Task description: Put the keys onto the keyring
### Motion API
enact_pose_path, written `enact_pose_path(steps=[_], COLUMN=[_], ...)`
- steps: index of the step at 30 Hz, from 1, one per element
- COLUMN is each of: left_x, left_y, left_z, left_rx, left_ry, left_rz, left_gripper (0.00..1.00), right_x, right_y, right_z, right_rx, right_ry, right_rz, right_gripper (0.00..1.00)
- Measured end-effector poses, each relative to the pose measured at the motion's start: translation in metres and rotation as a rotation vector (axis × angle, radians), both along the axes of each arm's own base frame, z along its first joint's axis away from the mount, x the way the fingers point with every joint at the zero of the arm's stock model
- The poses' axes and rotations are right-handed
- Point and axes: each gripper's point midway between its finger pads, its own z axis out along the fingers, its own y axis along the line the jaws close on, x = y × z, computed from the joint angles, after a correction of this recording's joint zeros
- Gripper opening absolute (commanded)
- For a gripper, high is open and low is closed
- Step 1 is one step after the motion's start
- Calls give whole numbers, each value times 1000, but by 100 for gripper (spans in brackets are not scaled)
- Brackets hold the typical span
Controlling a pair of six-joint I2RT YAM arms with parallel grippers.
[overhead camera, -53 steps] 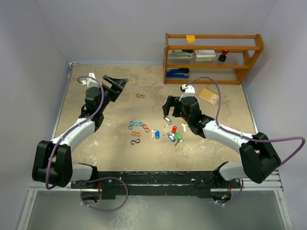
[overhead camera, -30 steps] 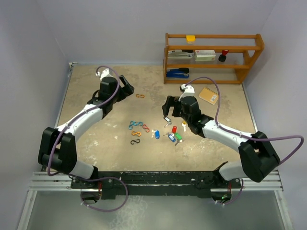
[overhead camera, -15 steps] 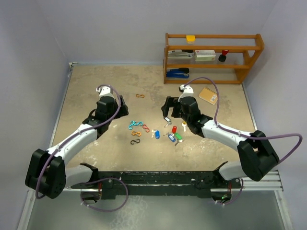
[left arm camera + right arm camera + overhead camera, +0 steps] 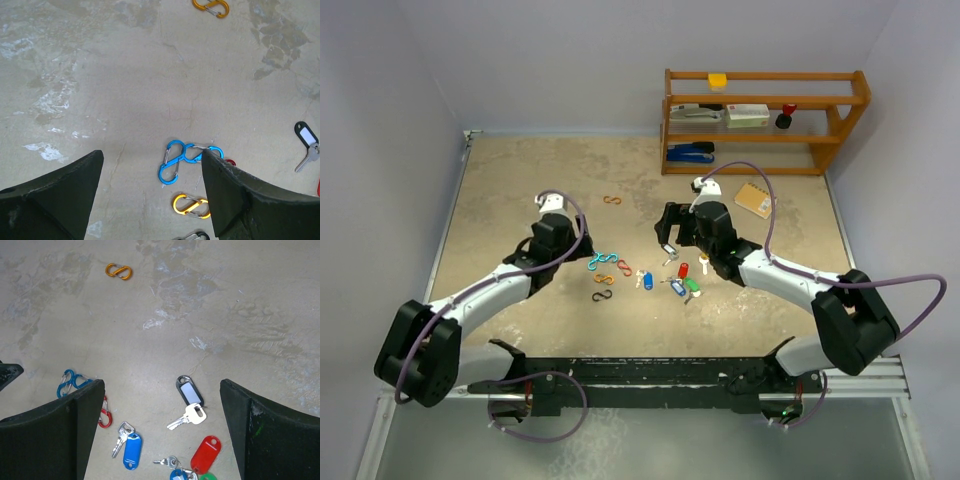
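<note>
The left fingers (image 4: 55,195) stand wide apart and hold nothing. They hover over the sandy surface (image 4: 520,180) just left of the linked blue clips (image 4: 182,156). An orange clip (image 4: 192,206) lies nearer, and another orange clip (image 4: 211,6) lies alone farther off. The right fingers (image 4: 272,432) are spread fully, also empty, above the keys (image 4: 675,278). The keys lie loose in a small cluster at the middle of the surface, between the two arms and just right of the clips. Among them the black-and-white tagged key (image 4: 189,394) lies farthest, with the blue-tagged key (image 4: 131,451) and red-tagged key (image 4: 206,450) nearer. The green and yellow ones show only as small specks from above, so how they overlap is hard to tell. A red clip (image 4: 104,417) lies just left of the blue-tagged key. A wooden shelf (image 4: 765,100) stands at the far right corner.
</note>
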Motion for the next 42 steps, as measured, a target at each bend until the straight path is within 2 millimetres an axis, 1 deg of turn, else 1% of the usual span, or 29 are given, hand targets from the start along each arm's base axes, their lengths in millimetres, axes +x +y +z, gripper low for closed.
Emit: enact_pose_path(steps=[3, 9, 23, 27, 31, 35, 42], left_x=[-2, -9, -17, -21, -29, -38, -59], left_y=[-7, -16, -21, -27, -35, -45, -75], left_z=[-5, -21, -39, -39, -40, -35, -19], left_rx=[7, 53, 183, 189, 193, 174, 86], left_ry=[10, 45, 59, 56, 68, 73, 55], left_rz=[-21, -42, -55, -72, -100, -117, -172], left_gripper=[76, 76, 76, 76, 76, 77, 78], right_x=[0, 0, 0, 0, 0, 0, 0], right_y=[0, 0, 0, 0, 0, 0, 0], right_z=[0, 0, 0, 0, 0, 0, 0], right_rx=[1, 1, 1, 1, 1, 2, 1], right_ry=[0, 1, 1, 0, 0, 1, 1], right_rz=[1, 1, 1, 2, 2, 2, 2], right_gripper=[100, 100, 100, 100, 100, 100, 100])
